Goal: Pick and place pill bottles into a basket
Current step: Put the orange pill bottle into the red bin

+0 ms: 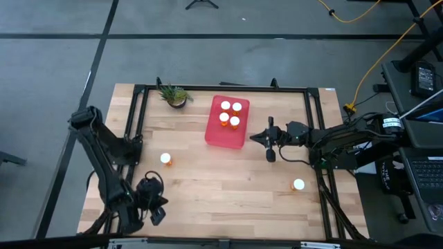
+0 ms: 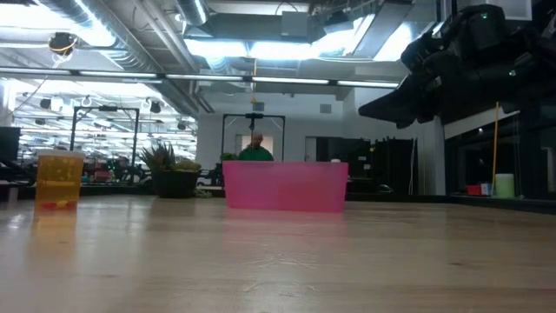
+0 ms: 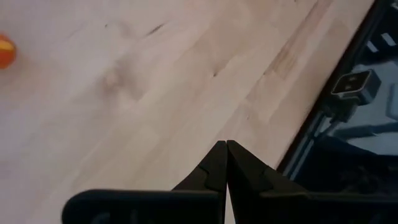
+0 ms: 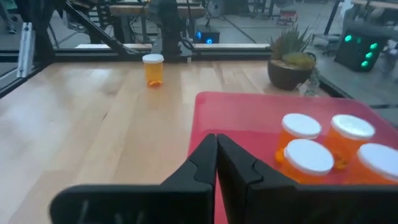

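Observation:
The red tray (image 1: pixel 216 133) lies at the table's far middle with several orange white-capped pill bottles (image 1: pixel 230 114) standing in it; they also show in the right wrist view (image 4: pixel 308 155). One loose bottle (image 1: pixel 166 159) stands on the table left of the middle, and another (image 1: pixel 298 185) stands at the near right. My right gripper (image 1: pixel 255 138) is shut and empty. It hovers just right of the tray, pointing at it, its tips just short of the tray's edge (image 4: pixel 216 137). My left gripper (image 1: pixel 151 197) is shut and empty at the near left (image 3: pixel 226 144).
A small potted plant (image 1: pixel 174 95) stands at the far left of the table. A black frame rail (image 1: pixel 135 111) runs around the table. Bare wood lies between the tray and the near edge. In the low view a person in green (image 2: pixel 255 149) shows far behind the tray.

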You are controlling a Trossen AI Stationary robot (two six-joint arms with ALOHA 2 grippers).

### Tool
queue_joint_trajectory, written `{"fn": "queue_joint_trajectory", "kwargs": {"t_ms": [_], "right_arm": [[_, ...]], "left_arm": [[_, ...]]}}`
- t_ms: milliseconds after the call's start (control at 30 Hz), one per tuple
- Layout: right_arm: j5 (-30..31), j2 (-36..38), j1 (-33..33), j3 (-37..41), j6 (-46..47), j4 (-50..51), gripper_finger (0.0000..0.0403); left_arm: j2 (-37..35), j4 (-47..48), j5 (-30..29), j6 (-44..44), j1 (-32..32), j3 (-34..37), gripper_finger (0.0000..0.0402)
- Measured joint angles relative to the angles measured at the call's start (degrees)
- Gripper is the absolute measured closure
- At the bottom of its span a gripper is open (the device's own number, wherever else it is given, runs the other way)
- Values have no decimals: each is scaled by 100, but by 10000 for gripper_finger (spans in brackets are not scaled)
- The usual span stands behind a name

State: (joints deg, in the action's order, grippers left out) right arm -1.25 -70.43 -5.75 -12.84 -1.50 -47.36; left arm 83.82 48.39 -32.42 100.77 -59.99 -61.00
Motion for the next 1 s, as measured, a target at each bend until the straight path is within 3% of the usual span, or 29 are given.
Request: {"fn": "queue_joint_trajectory", "kwargs": {"t_ms": [167,333,567,1000], "right_arm": [[-48,0,163,0,123,46,387],[-46,0,377,0,248,46,387],[-39,0,674,0,395,51,387],[-35,0,790,0,446,51,387]], "left_arm": [[475,399,-332,435,-212,-122,400],[927,895,-90,1056,-228,-122,400],[1506,962,-53,1158,-172,-122,392],[1844,989,-101,1203,172,-122,269]]}}
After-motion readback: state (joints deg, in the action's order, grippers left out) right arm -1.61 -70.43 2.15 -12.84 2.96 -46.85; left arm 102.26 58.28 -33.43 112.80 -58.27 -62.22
